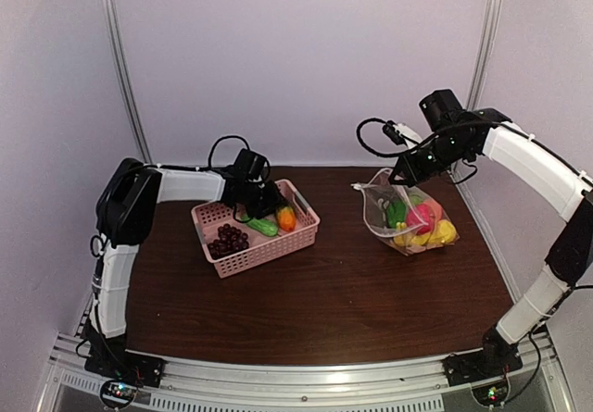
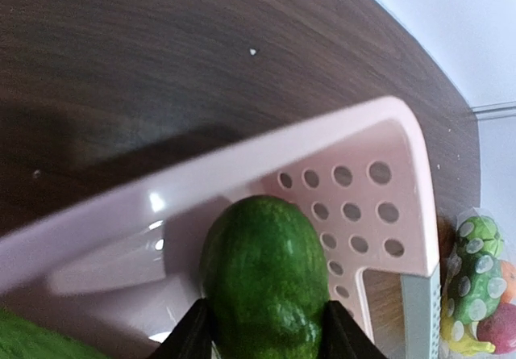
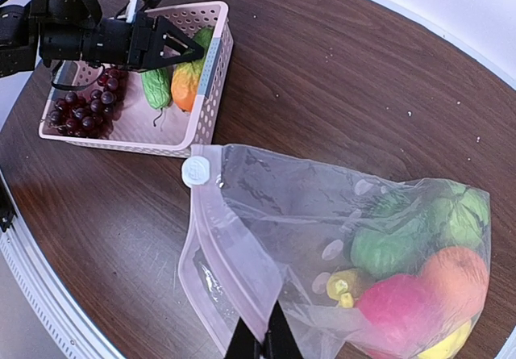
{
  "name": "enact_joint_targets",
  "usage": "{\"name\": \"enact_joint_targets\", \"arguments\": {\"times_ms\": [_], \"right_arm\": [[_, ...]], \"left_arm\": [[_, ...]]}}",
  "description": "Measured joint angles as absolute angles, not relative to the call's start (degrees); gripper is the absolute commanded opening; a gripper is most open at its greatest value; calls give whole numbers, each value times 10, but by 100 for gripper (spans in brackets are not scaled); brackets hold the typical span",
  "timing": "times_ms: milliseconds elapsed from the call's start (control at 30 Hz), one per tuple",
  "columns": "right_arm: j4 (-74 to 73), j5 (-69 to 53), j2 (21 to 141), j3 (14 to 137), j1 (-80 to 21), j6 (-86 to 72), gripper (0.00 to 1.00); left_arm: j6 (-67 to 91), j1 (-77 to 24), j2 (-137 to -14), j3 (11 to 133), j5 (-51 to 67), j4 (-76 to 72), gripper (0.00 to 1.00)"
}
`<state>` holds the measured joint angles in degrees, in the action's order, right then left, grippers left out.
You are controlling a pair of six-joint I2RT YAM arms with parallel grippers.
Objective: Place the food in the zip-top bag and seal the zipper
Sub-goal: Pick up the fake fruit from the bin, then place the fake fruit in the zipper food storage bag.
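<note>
Dark green and glossy, a toy vegetable (image 2: 262, 270) sits between the two fingers of the left end effector (image 2: 266, 331), which press on it from either side. Just beyond that end effector is the perforated wall of the pink basket (image 1: 269, 248), with the brown tabletop (image 1: 324, 301) past it. Inside the basket, a ribbed cucumber (image 3: 156, 89) lies close under the end effector, and the purple grapes (image 1: 228, 240) lie further back toward its arm.

The right end effector (image 3: 260, 339) is closed, pinching the clear film at the mouth of the zip-top bag (image 3: 322, 222). The bag spreads out ahead of it over the tabletop with its mouth gaping. The white slider tab (image 3: 194, 171) sits at the end of the mouth edge, ahead of the fingers. Deep in the bag, far from the end effector, lie a green pepper (image 3: 459, 214), an orange (image 3: 451, 274), a red apple (image 3: 395, 306) and a small banana (image 3: 347, 282).
</note>
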<state>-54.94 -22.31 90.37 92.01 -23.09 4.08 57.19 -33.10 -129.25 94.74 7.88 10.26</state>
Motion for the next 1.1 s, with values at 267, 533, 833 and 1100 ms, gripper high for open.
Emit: {"name": "enact_joint_targets", "arguments": {"times_ms": [267, 533, 833, 1100], "right_arm": [[-547, -223, 896, 915, -231, 41, 0], [-553, -223, 896, 922, -231, 36, 0], [-571, -254, 896, 961, -231, 15, 0], [-573, -295, 892, 965, -224, 6, 0]], "left_arm": [[555, -353, -1145, 821, 37, 76, 20], [493, -484, -1028, 818, 37, -166, 19], [478, -588, -1129, 849, 36, -305, 15], [475, -607, -1186, 873, -49, -311, 50]]}}
